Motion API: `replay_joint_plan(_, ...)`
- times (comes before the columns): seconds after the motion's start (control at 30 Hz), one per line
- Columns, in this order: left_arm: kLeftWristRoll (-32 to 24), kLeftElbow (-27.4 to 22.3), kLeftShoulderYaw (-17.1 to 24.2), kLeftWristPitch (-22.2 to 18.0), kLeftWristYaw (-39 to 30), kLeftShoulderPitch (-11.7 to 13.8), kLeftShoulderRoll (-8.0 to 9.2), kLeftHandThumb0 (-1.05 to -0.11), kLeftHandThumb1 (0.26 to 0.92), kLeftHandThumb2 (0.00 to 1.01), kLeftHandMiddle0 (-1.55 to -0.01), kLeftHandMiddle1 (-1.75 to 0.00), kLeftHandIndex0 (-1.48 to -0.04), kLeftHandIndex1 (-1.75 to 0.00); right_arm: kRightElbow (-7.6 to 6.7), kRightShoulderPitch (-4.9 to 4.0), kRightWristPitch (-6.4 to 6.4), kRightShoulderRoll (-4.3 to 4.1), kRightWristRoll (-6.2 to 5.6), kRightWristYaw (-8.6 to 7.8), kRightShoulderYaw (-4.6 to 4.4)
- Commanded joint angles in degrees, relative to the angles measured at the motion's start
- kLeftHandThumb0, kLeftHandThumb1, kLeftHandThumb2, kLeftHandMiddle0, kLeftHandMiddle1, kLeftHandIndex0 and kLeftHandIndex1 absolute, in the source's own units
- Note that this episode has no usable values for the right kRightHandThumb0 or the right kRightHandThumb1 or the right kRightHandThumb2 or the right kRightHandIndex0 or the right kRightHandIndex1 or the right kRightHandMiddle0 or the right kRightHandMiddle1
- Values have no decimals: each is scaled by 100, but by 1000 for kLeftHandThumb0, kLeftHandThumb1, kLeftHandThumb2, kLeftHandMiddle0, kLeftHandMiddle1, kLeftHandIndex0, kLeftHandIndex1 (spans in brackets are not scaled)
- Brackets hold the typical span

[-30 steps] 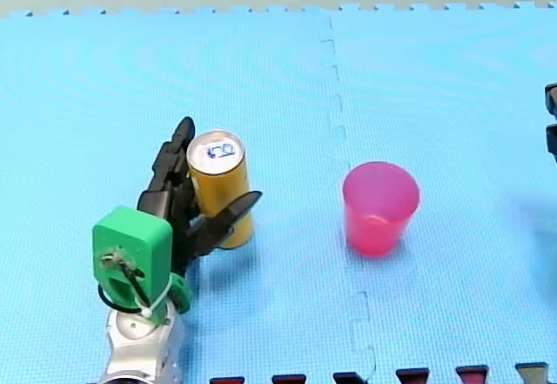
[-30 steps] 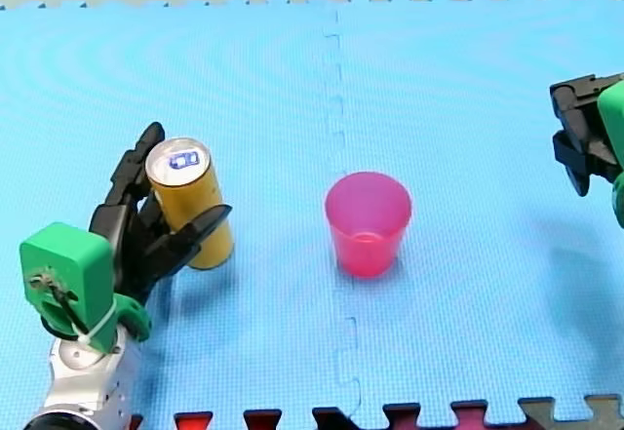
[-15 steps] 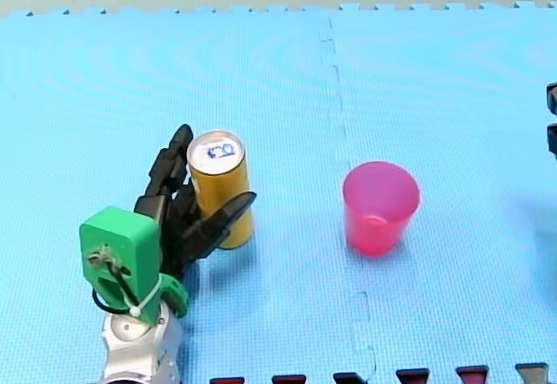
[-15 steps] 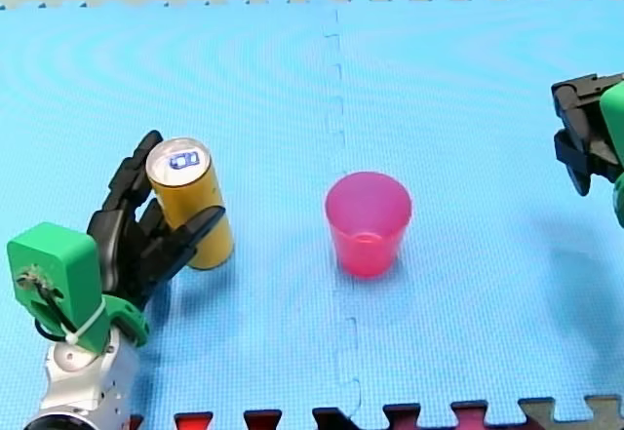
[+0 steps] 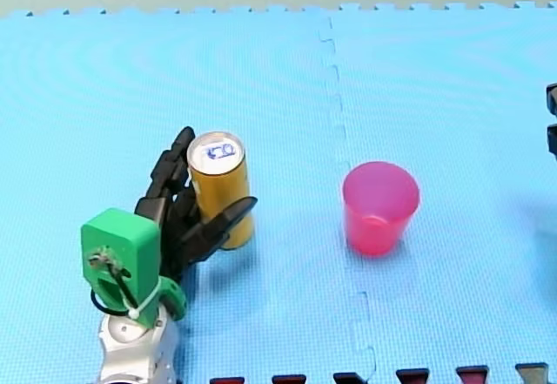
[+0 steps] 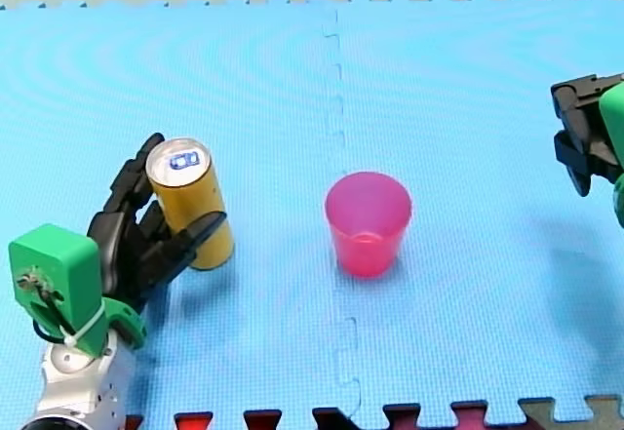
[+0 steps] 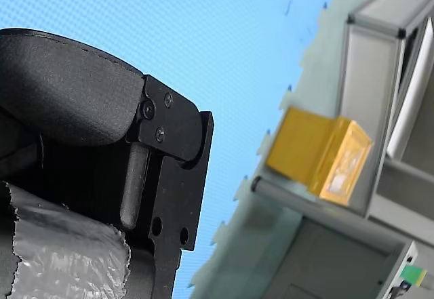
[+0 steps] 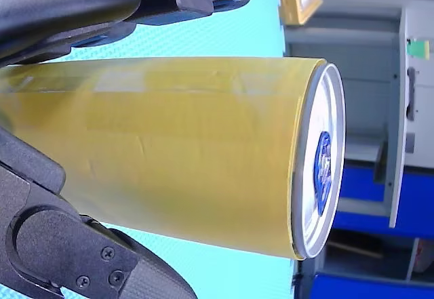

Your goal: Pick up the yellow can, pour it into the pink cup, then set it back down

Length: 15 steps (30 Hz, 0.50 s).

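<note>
Little had moved over the last second: the green wrist block (image 5: pixel 120 258) of the left arm had slid slightly back toward the near edge, while the yellow can (image 5: pixel 218 184) kept its place and stayed upright. The left robot hand (image 5: pixel 178 218) was closed around the can, its thumb laid across the front of the lower body and the other fingers curved behind it, so it appeared to have hold of the can without having raised it; the base looked to be down on the blue foam mat (image 5: pixel 287 88). The can's long axis ran vertical, and the hand gripped it from the side. The pink cup (image 5: pixel 379 210) stood open-mouthed to the can's right, well apart from it, just across the seam in the mat, so the pour would mean carrying the can that way and tipping its top toward the cup. The can was a plain, smooth yellow cylinder with a silver top (image 5: pixel 215 151) bearing a blue mark. The right robot hand (image 6: pixel 582 137) hung at the far right edge, away from both; it was open.
</note>
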State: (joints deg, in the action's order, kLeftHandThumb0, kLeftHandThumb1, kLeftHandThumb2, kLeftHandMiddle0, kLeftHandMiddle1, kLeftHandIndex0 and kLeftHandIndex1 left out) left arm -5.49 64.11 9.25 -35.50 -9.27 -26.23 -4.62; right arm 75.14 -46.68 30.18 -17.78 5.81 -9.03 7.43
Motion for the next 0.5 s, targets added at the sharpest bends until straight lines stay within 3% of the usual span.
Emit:
replay_joint_plan(0.0,102,-37,-73,35,63,25,86,-711,680,1,-268,-8,-210,-3,-20,7,25,-34,18,6,-23)
replay_joint_plan(0.47,232,-84,-161,74,178,37,157,-737,674,0,-279,-6,-225,-4,-18,15,19,-15,-6,2,-43)
